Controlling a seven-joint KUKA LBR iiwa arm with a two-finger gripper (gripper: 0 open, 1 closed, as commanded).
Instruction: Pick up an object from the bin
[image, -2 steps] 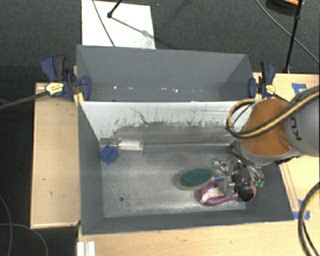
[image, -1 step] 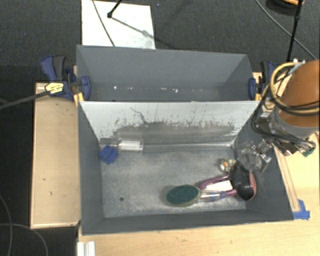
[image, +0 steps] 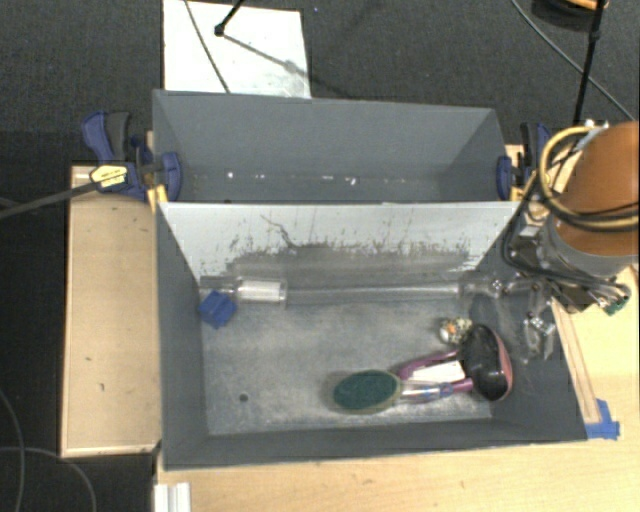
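Note:
My gripper (image: 535, 322) hangs by the bin's right wall, just above and to the right of a black and maroon rounded object (image: 486, 364). That object lies on the bin floor at the right, against the end of a purple and white handle (image: 432, 373). The handle leads left to a dark green round pad (image: 364, 391) near the front wall. A small shiny gold piece (image: 455, 328) lies just behind the black object, to the left of the gripper. Nothing shows between the gripper's parts.
A clear tube with a blue cap (image: 232, 298) lies at the back left of the floor, along the sloped rear wall. The arm with its orange cover and cables stands over the right rim.

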